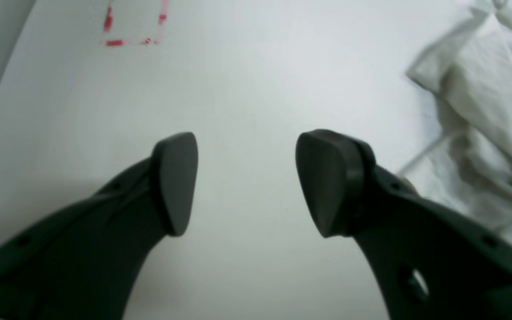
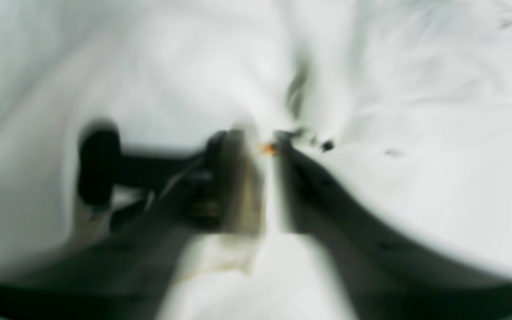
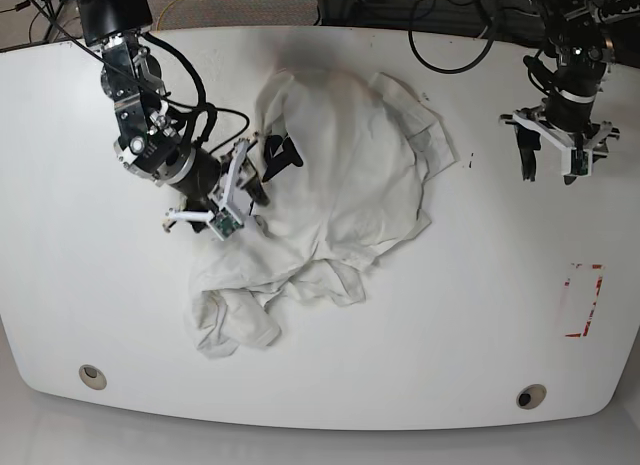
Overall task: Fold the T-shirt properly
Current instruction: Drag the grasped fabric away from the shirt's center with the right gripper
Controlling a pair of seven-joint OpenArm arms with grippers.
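Base view: high overhead, looking straight down on the whole desk [image 3: 330,385], far off, both arms in frame. Left wrist view: behind the left pincer [image 1: 246,182], looking past its fingers down at bare desk, close; T-shirt [image 1: 487,111] edge to the pincer's right, red tape marks [image 1: 134,26] beyond it. Right wrist view: behind the right pincer [image 2: 270,146], very close to cloth, heavily blurred. All three views share the T-shirt; base and left wrist share the tape marks.
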